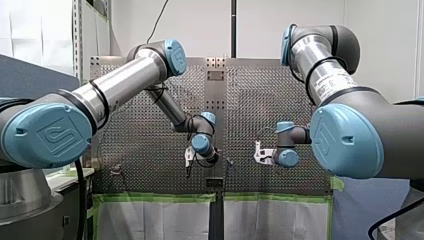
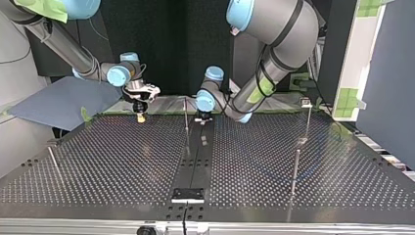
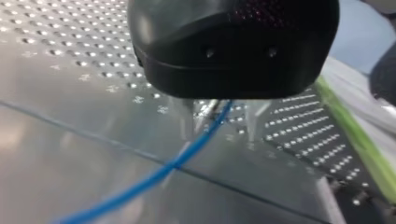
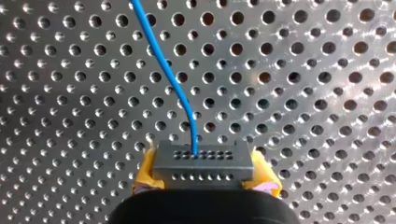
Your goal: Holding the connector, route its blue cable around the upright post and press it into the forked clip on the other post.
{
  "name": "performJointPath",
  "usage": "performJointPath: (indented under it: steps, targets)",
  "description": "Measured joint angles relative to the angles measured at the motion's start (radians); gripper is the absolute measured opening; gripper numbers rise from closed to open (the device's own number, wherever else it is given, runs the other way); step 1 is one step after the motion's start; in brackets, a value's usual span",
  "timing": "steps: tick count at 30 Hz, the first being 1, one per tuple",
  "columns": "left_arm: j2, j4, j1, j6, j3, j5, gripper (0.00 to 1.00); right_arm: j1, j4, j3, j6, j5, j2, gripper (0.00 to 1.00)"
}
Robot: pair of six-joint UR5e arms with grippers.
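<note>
**Connector gripped, routing still to be done.** The connector, a dark block with rows of holes, is seen clamped between the yellow pads of my right gripper. Its blue cable leaves the face ahead of the fingers and is carried away across the perforated table.

At my left gripper the metal fingers are seen standing apart. The cable is passed through the gap between them, apparently without being pinched, and trails off beneath the black body.

In the top view both grippers are seen poised low over the table's far edge, with a thin upright post standing between them. The cable itself cannot be made out there. Well beyond my left gripper, on the side away from my right, a second post is topped by a small fitting. It is judged to be the forked clip, though it is too small to confirm.

The grasp is judged done. No wrap around the upright post is shown and nothing is seen seated in the fitting, so the routing and the pressing-in are judged to remain.
</note>
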Motion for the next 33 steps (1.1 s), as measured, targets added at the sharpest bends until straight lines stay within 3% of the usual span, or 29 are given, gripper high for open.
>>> performJointPath:
  steps: [1, 11, 18, 24, 33]
  targets:
    - [0.000, -0.004, -0.001, 0.007, -0.002, 0.001, 1.00, 0.001, 0.001, 0.000, 0.000, 0.000, 0.000, 0.00]
    - [0.006, -0.013, -0.022, 0.050, -0.041, -0.027, 1.00, 0.003, 0.008, 0.000, -0.002, 0.000, 0.000, 0.00]
    - [0.056, 0.042, -0.033, 0.064, -0.109, -0.024, 1.00, 0.005, 0.010, 0.000, -0.003, 0.000, 0.000, 0.00]
    - [0.108, 0.090, -0.046, 0.069, -0.176, 0.013, 1.00, 0.008, 0.017, 0.000, -0.007, 0.000, 0.001, 0.00]
    - [0.117, 0.101, -0.080, 0.088, -0.277, 0.033, 1.00, 0.012, 0.036, 0.002, -0.022, 0.004, 0.000, 0.00]
